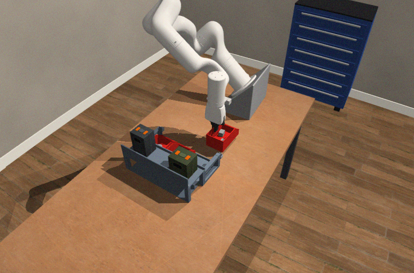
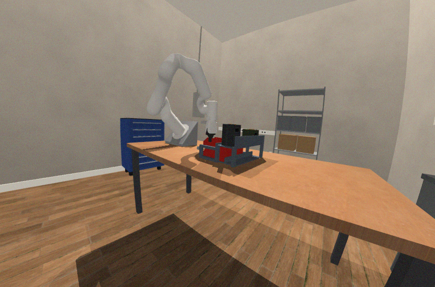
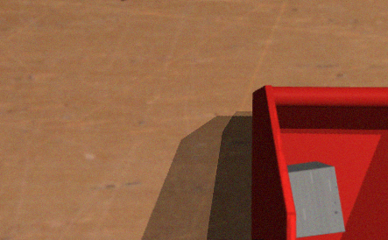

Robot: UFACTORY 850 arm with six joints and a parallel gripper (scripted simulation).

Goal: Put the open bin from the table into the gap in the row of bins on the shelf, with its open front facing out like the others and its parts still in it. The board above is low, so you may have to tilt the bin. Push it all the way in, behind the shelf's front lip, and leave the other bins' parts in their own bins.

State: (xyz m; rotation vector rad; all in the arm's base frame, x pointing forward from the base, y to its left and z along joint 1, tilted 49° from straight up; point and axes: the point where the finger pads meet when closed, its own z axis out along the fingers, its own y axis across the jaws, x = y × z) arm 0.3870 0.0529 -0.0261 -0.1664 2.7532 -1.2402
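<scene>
And there's the gripper (image 1: 218, 128) (image 2: 210, 138), nearly closed, its fingers pinching the open red bin (image 1: 214, 142) (image 2: 217, 141) (image 3: 331, 96) near the shelf (image 1: 156, 170) (image 2: 252, 140), outside the row, at least 1 grey part (image 1: 221, 132) (image 3: 318, 201) inside!

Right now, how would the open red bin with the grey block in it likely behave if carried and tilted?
The red bin looks stiff, with straight walls, so it probably won't flex. Its grey block lies loose-looking inside and may slide.
</scene>
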